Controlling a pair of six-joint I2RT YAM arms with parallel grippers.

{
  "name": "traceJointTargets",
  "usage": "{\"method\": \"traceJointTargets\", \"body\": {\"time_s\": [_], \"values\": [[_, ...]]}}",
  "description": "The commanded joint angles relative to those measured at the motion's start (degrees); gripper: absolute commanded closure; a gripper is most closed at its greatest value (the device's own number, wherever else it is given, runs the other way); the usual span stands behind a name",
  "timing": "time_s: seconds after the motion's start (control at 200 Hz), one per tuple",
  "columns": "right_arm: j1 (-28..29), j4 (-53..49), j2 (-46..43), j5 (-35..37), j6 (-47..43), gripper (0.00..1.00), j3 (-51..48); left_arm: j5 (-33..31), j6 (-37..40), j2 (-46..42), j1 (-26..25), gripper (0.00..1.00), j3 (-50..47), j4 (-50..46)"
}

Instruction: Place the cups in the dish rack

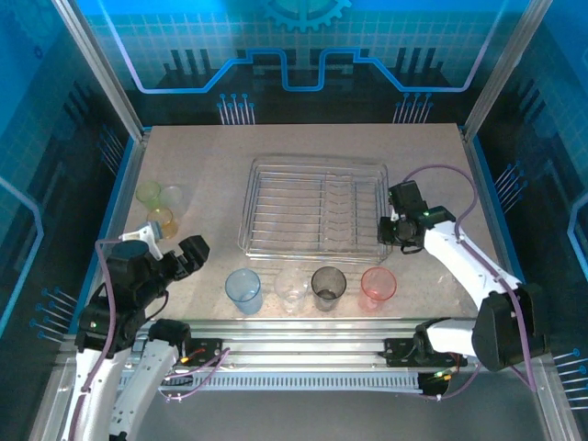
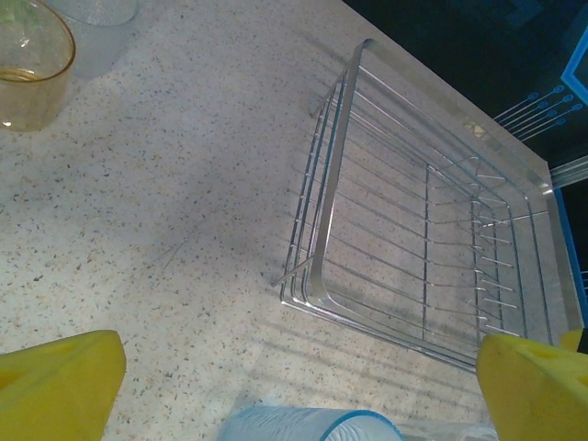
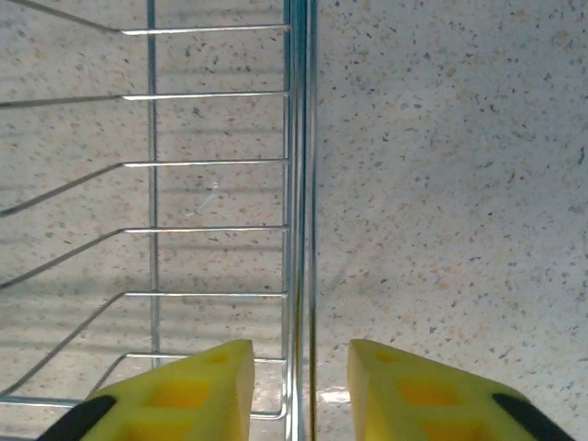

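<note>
**Silver wire rack mid-tabletop, cups standing outside it**

Silver and rectangular, the dish rack (image 1: 317, 207) sits in the middle of the speckled tabletop (image 1: 211, 156), with its rows of tines towards its right half. In front of it, near the arm bases, four cups stand upright in a row. From left to right they are the pale blue cup (image 1: 243, 288), the clear cup (image 1: 291, 291), the smoky dark cup (image 1: 328, 286) and the pink cup (image 1: 378, 287). They are close together but none of them touches the rack.

Far to the left, well apart from the rack, a small cluster of green, clear and amber cups (image 1: 156, 204) stands by the tabletop's edge. I cannot tell exactly how many are in it.

The right claw (image 3: 299, 349) hangs over the rack's right side rim. Its yellow fingers (image 3: 188, 395) are narrowly parted, and the rim wire runs through the gap between them. Neither finger visibly presses on the wire, and the claw holds nothing.

The left claw (image 2: 301, 358) is spread wide and holds nothing. It hovers over bare tabletop between the small cluster and the pale blue cup, pointing towards the rack's near left corner.
</note>
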Motion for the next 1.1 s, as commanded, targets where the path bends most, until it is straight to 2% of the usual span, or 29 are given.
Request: {"method": "traceJointTargets", "body": {"time_s": [0.0, 0.15, 0.26, 0.49, 0.665, 0.926, 1.096], "values": [[-0.6, -3.8, -3.1, -1.0, -1.4, 0.48, 3.3, 0.2, -1.0, -1.2, -0.2, 0.01, 0.0, -0.5], [-0.4, -9.9, -6.9, -0.4, -4.5, 0.36, 7.1, -1.8, -2.1, -2.0, -0.2, 0.01, 0.7, -1.8], [0.6, -14.1, -9.7, -2.4, -6.3, 0.35, 11.4, -3.7, -2.5, -3.5, -0.2, 0.01, 1.1, -1.9], [8.0, -13.6, -12.4, -14.7, -5.7, 0.30, 21.0, -7.2, -3.9, -7.1, -0.2, 0.01, 1.6, -2.1], [17.6, -13.7, -7.7, -16.7, -5.1, 0.28, 28.3, -10.1, -3.8, -12.9, -0.2, 0.01, 1.1, -1.2], [30.6, -10.5, 4.0, -18.8, -5.6, 0.25, 34.6, -10.6, 0.0, -22.2, -0.2, 0.01, -1.4, 2.0], [37.4, -12.3, 14.3, -18.8, -8.1, 0.26, 40.8, -10.5, 1.2, -22.6, -0.2, 0.01, -0.5, -0.9]]}}
